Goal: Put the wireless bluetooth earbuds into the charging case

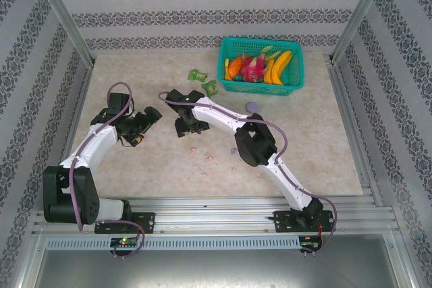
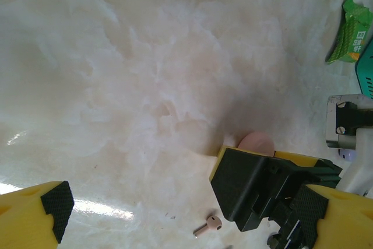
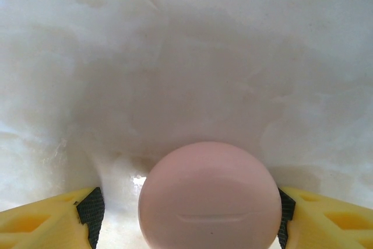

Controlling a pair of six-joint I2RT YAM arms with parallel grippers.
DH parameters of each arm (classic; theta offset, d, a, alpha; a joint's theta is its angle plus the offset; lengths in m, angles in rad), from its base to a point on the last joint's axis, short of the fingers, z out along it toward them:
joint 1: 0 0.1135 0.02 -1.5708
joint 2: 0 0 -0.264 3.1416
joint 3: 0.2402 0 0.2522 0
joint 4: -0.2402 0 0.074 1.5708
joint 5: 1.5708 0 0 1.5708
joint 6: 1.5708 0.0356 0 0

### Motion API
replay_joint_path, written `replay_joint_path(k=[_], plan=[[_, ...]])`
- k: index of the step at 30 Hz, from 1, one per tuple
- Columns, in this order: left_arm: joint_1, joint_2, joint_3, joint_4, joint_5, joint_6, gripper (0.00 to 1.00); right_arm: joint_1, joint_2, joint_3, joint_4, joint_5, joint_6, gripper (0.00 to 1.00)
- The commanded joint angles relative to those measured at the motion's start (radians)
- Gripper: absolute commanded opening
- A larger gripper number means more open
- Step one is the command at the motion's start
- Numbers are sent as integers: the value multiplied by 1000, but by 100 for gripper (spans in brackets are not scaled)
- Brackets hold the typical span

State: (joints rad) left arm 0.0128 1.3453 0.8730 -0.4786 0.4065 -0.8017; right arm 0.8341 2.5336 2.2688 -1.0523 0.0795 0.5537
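Right wrist: right gripper, unclenched, straddles smooth round pink case; left gripper gapes wide.

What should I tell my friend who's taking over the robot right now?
Left claw: open, empty, above the table.
Right claw: open, straddling the pink case, not gripping it yet.
The purple case lies near the basket.
A pink earbud lies loose on the table beside the right claw.
Done: no earbud is in a case that I can see.
Left: grip the pink case, open it, put the earbuds in.
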Motion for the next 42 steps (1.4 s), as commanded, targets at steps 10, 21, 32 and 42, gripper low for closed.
replay_joint_path(k=[10, 21, 32, 42], plan=[[-13, -22, -13, 14, -14, -13, 100, -26, 24, -26, -5, 50, 1, 71], [-17, -22, -12, 11, -16, -16, 100, -46, 18, -51, 13, 51, 2, 67], [-28, -26, -15, 13, -27, -24, 100, -47, 3, -75, 29, 50, -3, 56], [-36, -60, -114, 145, 22, -11, 100, -48, -61, -127, 66, 49, 13, 51]])
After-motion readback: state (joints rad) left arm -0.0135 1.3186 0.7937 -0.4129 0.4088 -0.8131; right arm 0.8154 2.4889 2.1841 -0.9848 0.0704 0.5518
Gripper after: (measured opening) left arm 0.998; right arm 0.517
